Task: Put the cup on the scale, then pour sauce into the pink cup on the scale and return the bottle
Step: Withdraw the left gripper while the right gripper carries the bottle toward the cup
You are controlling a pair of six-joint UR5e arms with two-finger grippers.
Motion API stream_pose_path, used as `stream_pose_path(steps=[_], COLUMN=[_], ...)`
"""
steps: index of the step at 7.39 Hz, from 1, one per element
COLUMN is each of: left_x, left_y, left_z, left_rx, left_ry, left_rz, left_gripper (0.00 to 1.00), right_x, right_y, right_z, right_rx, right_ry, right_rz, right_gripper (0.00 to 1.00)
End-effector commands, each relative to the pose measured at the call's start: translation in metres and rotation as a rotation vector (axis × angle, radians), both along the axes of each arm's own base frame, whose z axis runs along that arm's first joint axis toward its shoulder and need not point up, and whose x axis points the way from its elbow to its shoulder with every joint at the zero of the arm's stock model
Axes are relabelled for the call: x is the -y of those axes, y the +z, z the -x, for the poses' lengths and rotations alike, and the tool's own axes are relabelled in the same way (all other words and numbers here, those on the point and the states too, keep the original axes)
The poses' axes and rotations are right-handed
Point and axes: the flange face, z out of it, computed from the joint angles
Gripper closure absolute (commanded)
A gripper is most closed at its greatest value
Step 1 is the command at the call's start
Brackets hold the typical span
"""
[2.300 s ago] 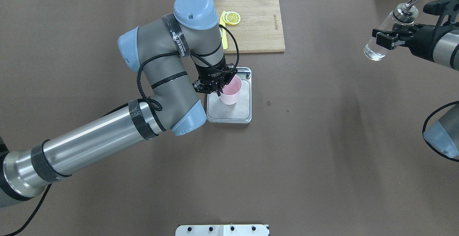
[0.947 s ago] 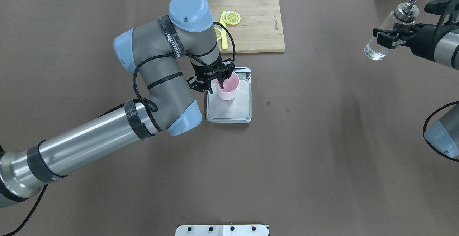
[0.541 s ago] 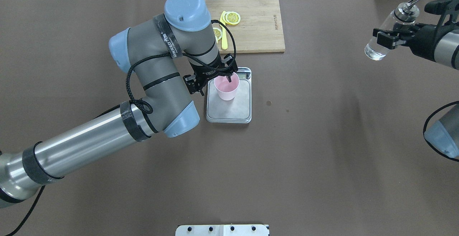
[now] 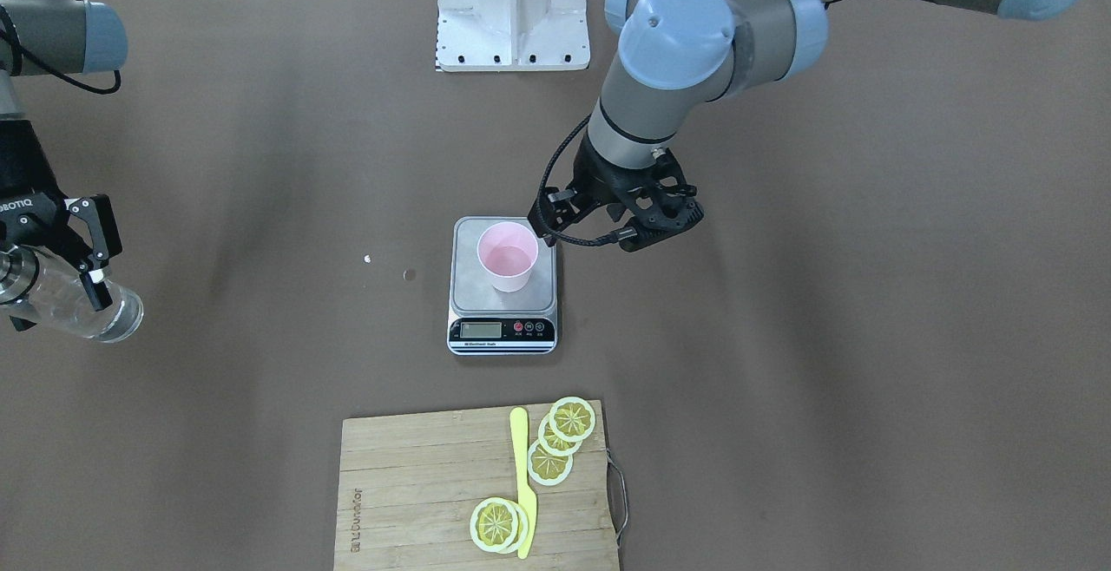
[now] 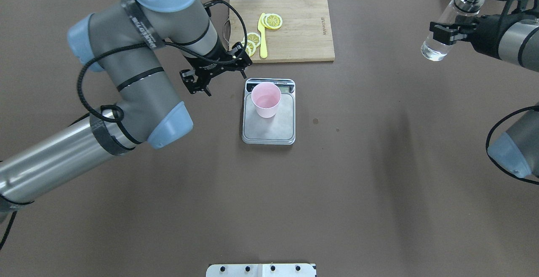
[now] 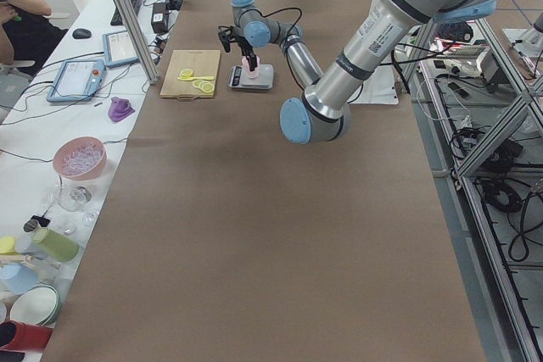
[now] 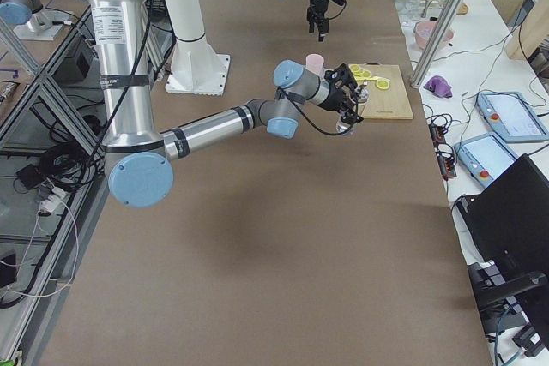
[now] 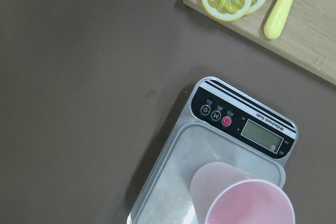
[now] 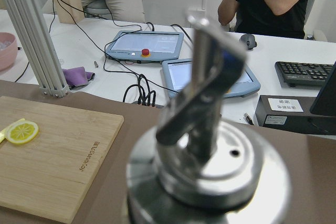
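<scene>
Brown paper covers the table (image 5: 379,184); desks with screens and cables lie beyond its far edge.

- Scale (image 5: 269,131) sits mid-table, with a cutting board (image 5: 303,37) just beyond it carrying lemon slices (image 5: 273,21) and a yellow knife (image 5: 263,45).
- Cup (image 5: 266,100) stands upright on the scale's steel plate, toward the display end and inside the plate's edges. It looks empty. Nothing touches it.
- Left claw (image 5: 223,79) hangs beside the scale on the robot's left, clear of the cup. Its jaws are spread wide and hold nothing.
- Right claw (image 5: 446,33) is at the table's far right, well apart from the scale, with its jaws closed around the middle of the bottle (image 4: 104,315). The bottle is held off the table and tilted, metal spout uppermost and angled away from the cup.
- Sauce (image 5: 430,53) shows as a little clear liquid pooled at the bottle's low end.
- The display is too small to read.

Step in hand, as I judge it: the cup placement is done and the pour has not begun.

Next move calls for:
- Carry the bottle across until the spout is over the cup's mouth.
- Keep the left arm out of that path.
- Tip slowly. The cup is light and narrow, so a bump could knock it over, and the spout must be centred before liquid runs.
- The bottle then goes back to its place.
</scene>
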Motion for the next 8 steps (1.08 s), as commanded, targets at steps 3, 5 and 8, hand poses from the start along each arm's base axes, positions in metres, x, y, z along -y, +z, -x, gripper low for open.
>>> stream_pose_path(steps=[3, 5, 8], left_x=[0.017, 0.025, 0.025], left_y=[0.074, 0.081, 0.101], left_z=[0.110, 0.136, 0.155], left_rx=[0.034, 0.040, 0.059], left_ry=[0.004, -0.027, -0.034], left_rz=[-0.102, -0.110, -0.116], left_gripper=[0.01, 0.01, 0.01], right_x=[-0.023, -0.056, -0.085], right_y=[-0.049, -0.067, -0.072], right_z=[0.097, 0.159, 0.205], right_rx=[-0.141, -0.369, -0.554], right_ry=[0.057, 0.080, 0.123], right_rz=[-0.029, -0.091, -0.131], right_gripper=[1.00, 1.00, 1.00])
